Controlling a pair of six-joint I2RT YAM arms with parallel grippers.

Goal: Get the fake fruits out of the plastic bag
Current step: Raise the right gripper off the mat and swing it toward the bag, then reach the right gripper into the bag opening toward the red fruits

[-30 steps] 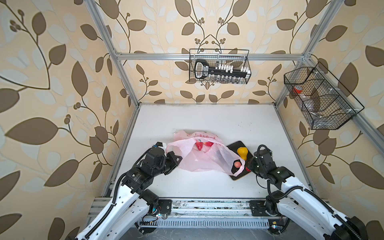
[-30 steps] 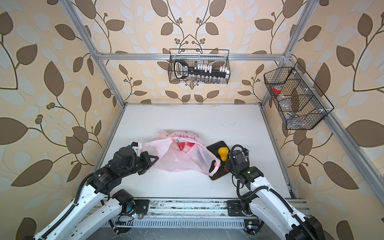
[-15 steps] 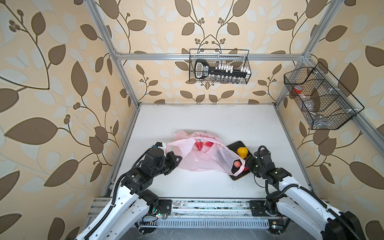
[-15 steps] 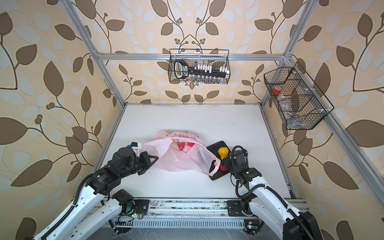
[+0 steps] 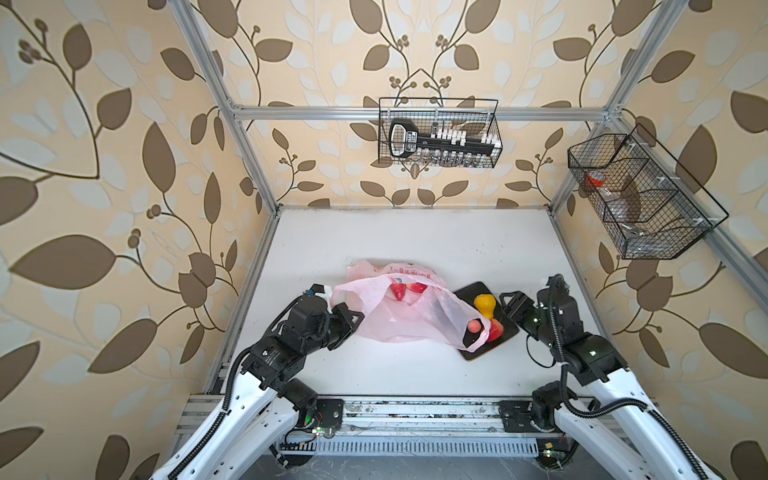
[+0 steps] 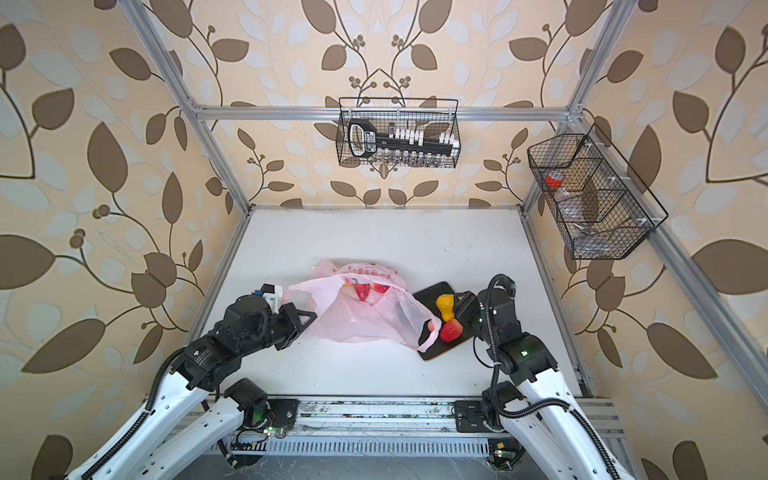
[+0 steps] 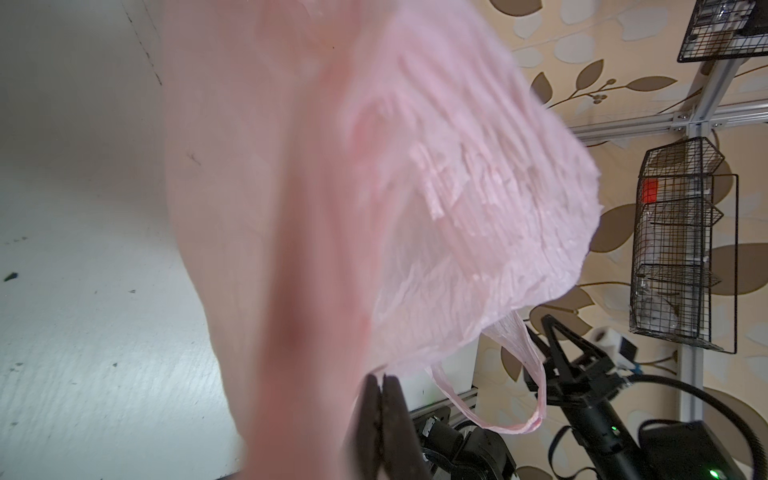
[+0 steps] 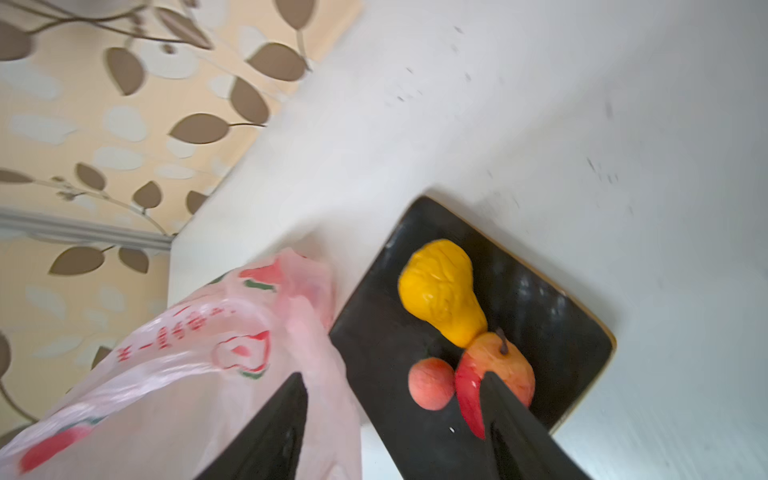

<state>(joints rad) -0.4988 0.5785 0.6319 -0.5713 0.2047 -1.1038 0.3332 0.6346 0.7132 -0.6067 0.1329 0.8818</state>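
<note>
Red lettering and apple logos mark the plastic bag (image 8: 166,353), lower left in the right wrist view; none is legible.

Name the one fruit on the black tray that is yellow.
The knobbly pear-shaped fruit: it alone is yellow. Beside it lie a small pinkish round fruit and a larger red-orange fruit.

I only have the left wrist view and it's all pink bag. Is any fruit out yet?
Observer: Yes. Three lie on the dark tray: a yellow fruit, a red fruit and a small peach fruit.
Operator: Anything inside the bag?
Observer: Two red shapes show through the bag near its far end.
Operator: And the right gripper?
Observer: The right gripper is open by the tray, with nothing between its jaws.
</note>
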